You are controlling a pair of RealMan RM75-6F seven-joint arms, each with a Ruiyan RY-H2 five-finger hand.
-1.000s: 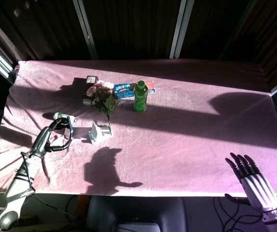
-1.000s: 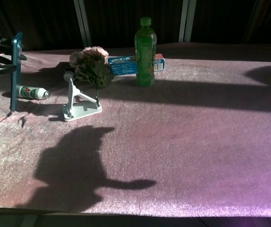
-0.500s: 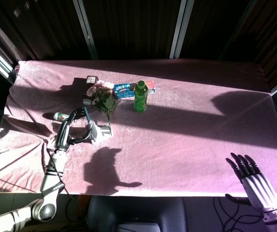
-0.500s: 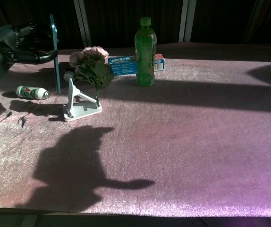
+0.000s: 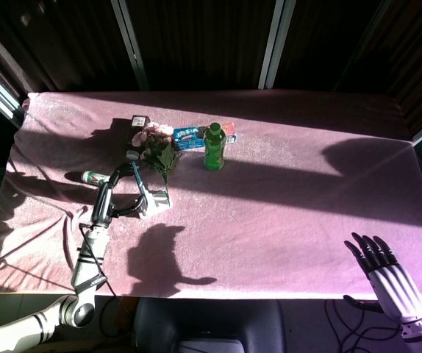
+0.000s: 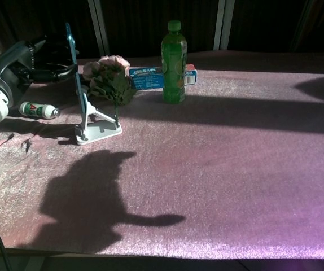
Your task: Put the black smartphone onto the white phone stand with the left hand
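My left hand [image 6: 35, 59] [image 5: 115, 193] grips the black smartphone [image 6: 75, 76] [image 5: 135, 180] by its upper part and holds it upright, edge-on to the chest camera. The phone's lower end is right at the white phone stand [image 6: 97, 125] [image 5: 152, 201], against its upright back; whether it rests on the stand's lip I cannot tell. The stand sits on the pink cloth at the left, just in front of the flowers. My right hand [image 5: 380, 266] hovers with fingers spread and nothing in it near the table's front right corner, seen only in the head view.
Pink flowers [image 6: 108, 79] stand right behind the stand. A green bottle [image 6: 174, 62], a blue box [image 6: 148, 78] and a dark carton [image 5: 137, 131] sit further back. A small white tube [image 6: 38, 110] lies left of the stand. The pink cloth [image 6: 235, 169] covers the table.
My left hand has carried the upright phone rightwards from the table's left edge, past the white tube, to the stand. The right hand has not moved.
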